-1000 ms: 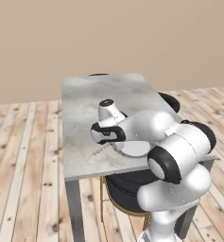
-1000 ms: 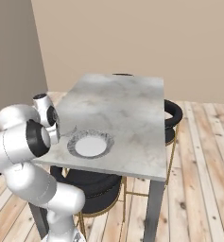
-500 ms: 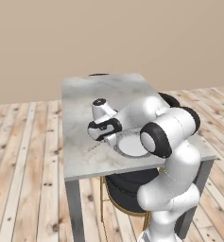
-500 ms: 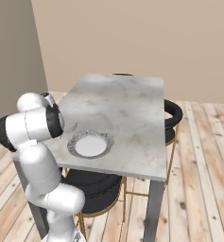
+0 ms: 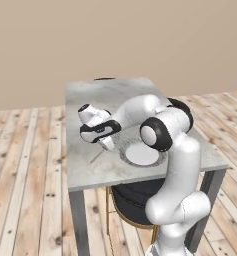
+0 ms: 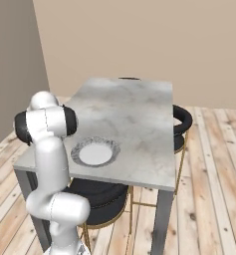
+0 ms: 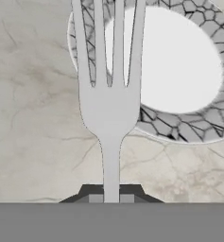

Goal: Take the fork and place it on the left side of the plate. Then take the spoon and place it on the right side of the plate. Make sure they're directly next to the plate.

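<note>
My gripper (image 5: 106, 143) is shut on the handle of the silver fork (image 7: 108, 108) and hangs low over the marble table, just left of the plate (image 5: 127, 154). In the hand view the gripper (image 7: 111, 194) pinches the slim handle, and the tines reach across the plate's grey speckled rim (image 7: 179, 127) toward its white centre. From the left base camera the fork (image 5: 96, 157) slants down and left beneath the hand. The right base camera has the plate (image 6: 77, 152) near the table's front left, just right of my arm. The spoon is out of view.
The grey marble table (image 5: 90, 97) stretches back beyond the plate. A dark round chair (image 5: 135, 205) stands tucked under the near edge, and another chair (image 6: 182, 119) sits at the right side. Wooden floor surrounds the table.
The arm's elbow has swung up and forward, while the hand has shifted slightly left beside the plate. The fork stays in the grip.
</note>
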Robot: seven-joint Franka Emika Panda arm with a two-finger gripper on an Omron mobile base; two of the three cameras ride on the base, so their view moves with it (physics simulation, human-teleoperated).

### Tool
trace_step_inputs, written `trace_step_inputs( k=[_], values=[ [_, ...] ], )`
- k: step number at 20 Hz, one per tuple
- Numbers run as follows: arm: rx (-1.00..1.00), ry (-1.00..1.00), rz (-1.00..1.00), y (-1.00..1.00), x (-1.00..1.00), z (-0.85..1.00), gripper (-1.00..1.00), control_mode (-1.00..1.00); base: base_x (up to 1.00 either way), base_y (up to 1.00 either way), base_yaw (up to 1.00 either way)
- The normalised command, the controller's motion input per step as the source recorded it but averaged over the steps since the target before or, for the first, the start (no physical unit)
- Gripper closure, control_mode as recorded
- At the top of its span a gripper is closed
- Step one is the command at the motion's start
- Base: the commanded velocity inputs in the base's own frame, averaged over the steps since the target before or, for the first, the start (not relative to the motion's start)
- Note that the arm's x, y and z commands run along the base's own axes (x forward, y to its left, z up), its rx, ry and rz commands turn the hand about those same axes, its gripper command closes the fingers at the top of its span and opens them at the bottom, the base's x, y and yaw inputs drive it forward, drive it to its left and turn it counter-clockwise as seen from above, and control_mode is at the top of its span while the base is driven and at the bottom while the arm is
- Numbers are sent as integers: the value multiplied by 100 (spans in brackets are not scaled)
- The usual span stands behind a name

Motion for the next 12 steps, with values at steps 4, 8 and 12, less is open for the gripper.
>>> trace_step_inputs(
  k=[4,8,12],
  values=[
    [-17,30,8,0,11,-17,100,-100,0,0,0],
    [-2,21,9,-12,17,-13,100,-100,0,0,0],
    [0,10,13,-25,12,-9,100,-100,0,0,0]
  ],
)
